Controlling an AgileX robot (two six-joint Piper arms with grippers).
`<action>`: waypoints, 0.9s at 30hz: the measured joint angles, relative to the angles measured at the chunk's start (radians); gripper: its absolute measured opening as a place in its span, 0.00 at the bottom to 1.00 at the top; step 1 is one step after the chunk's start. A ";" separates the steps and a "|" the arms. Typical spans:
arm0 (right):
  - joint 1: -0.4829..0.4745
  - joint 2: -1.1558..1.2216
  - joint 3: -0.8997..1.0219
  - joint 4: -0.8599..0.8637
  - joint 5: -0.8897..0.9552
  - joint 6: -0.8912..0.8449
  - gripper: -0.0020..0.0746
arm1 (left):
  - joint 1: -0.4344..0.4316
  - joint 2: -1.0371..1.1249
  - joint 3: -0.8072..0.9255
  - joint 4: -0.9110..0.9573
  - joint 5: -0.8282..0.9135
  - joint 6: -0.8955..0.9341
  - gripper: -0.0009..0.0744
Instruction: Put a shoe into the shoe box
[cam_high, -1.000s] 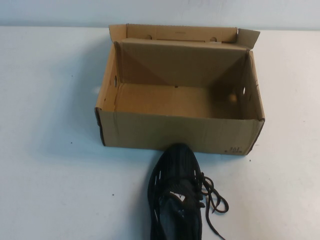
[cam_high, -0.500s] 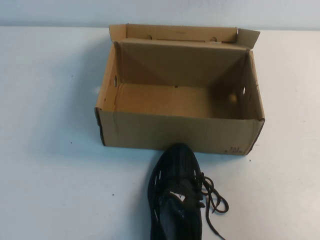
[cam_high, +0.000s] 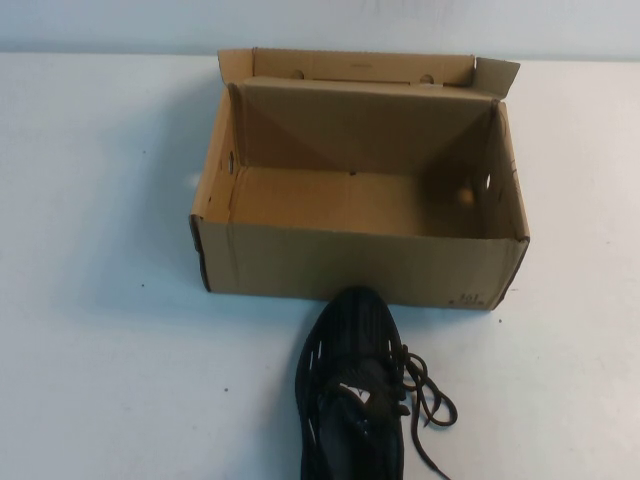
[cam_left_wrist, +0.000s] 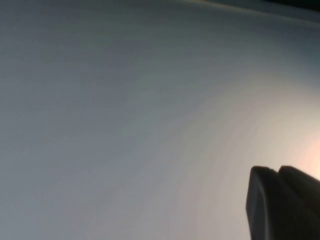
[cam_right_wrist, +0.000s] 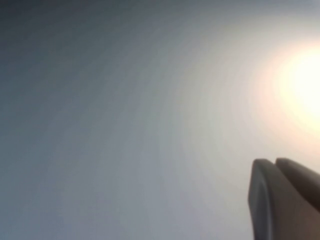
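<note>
The black mesh shoe (cam_high: 352, 388) lies on the white table in the high view, near the front edge, its toe against the front wall of the shoe box (cam_high: 350, 265). Its laces trail loose to the right. The brown cardboard box stands open and empty, lid flap folded back at the far side. Neither arm shows in the high view. My left gripper (cam_left_wrist: 276, 170) shows only in the left wrist view, shut and empty, tilted upward. My right gripper (cam_right_wrist: 274, 162) shows only in the right wrist view, shut and empty, tilted upward.
The white table (cam_high: 100, 300) spreads to the left and right of the box. A bright glare spot (cam_right_wrist: 302, 85) shows in the right wrist view.
</note>
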 joint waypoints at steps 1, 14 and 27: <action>0.000 0.025 -0.054 0.000 0.090 0.004 0.01 | 0.000 0.013 -0.031 0.000 0.032 -0.002 0.01; 0.000 0.457 -0.316 -0.002 0.871 -0.064 0.01 | 0.000 0.241 -0.212 0.000 0.698 -0.114 0.01; 0.027 0.756 -0.381 0.389 1.252 -0.574 0.01 | 0.000 0.241 -0.217 -0.018 1.055 -0.101 0.01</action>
